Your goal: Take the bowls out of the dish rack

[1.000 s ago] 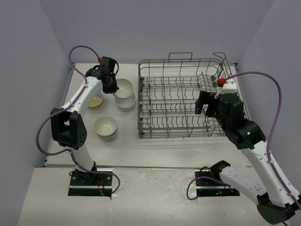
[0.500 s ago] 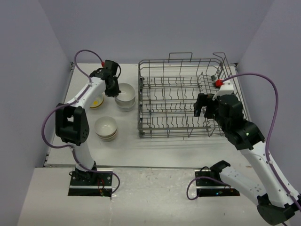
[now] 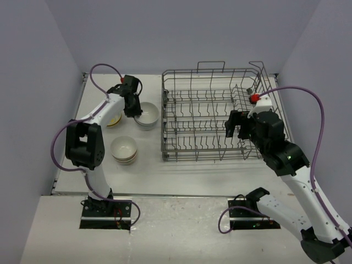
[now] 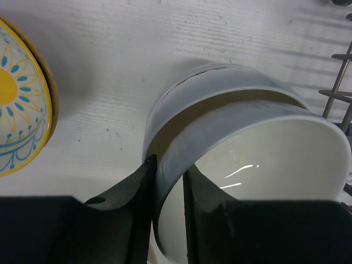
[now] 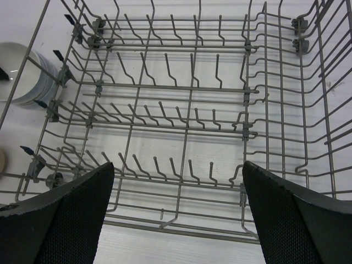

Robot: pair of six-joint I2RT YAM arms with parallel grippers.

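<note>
Bowls: three groups are seen on the table (image 3: 181,176), all left of the dish rack (image 3: 209,102)
Dish rack: one, made of grey wire, set at the far right of the table
White stack: two bowls can be counted; the top white bowl (image 4: 264,159) is tilted inside the lower white bowl (image 4: 220,80), just beside the rack
Yellow bowl (image 4: 19,104): one, with blue marks, placed left of the white stack
Near stack (image 3: 124,148): cream bowls piled up; their number cannot be told
Left gripper (image 4: 169,168): the top white bowl's rim is straddled by its two fingers; whether it is squeezed cannot be told
Right gripper (image 5: 177,168): jaws are spread wide apart over the rack
</note>
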